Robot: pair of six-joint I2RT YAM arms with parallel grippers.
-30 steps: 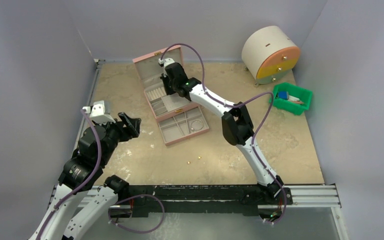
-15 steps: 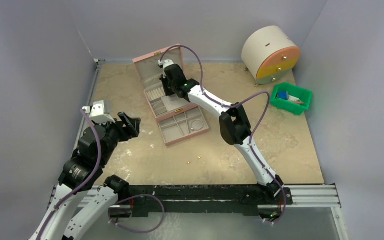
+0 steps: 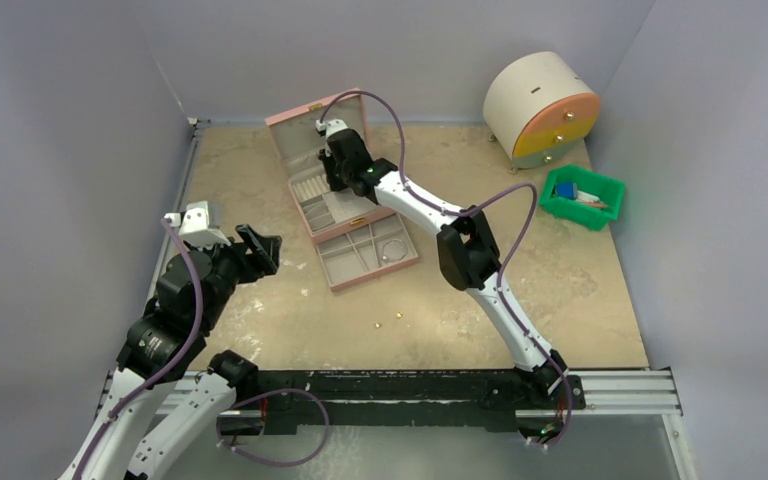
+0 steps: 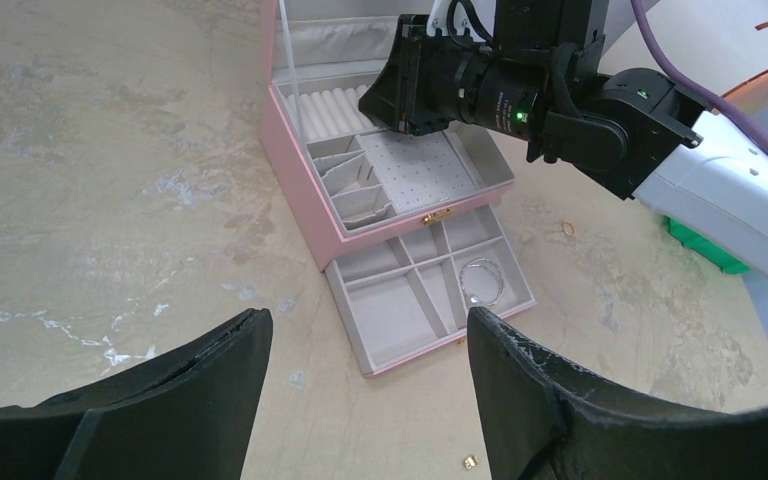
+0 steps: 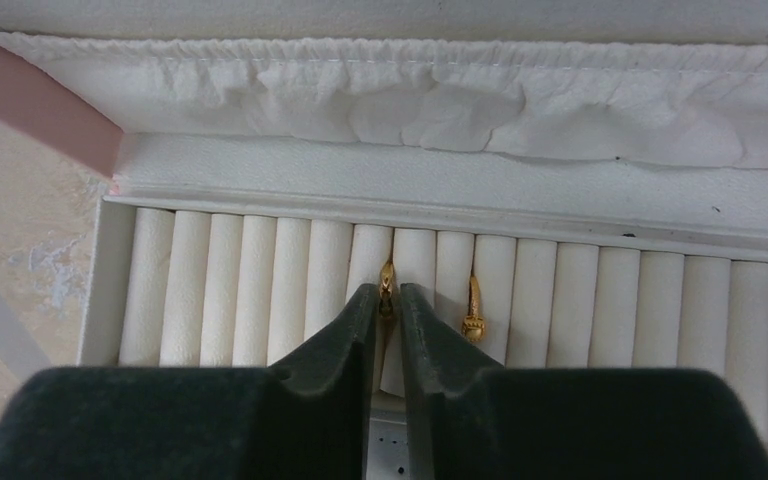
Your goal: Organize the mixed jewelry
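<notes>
Near the left edge of the tabletop point(image 3: 580, 300), the left end effector point(image 4: 368, 330) is held wide open. Two gold beads point(image 3: 377, 325) are located toward the near edge. Farther back, a wire bracelet point(image 4: 481, 279) is contained in the extended drawer point(image 4: 400, 325) of the pink jewelry box point(image 4: 295, 180). At the ring rolls point(image 5: 210, 290), a gold ring point(image 5: 387, 275) is flanked by the narrowly parted right end effector point(image 5: 388, 300); grip cannot be determined. A second ring point(image 5: 474, 312) is seated beside it.
</notes>
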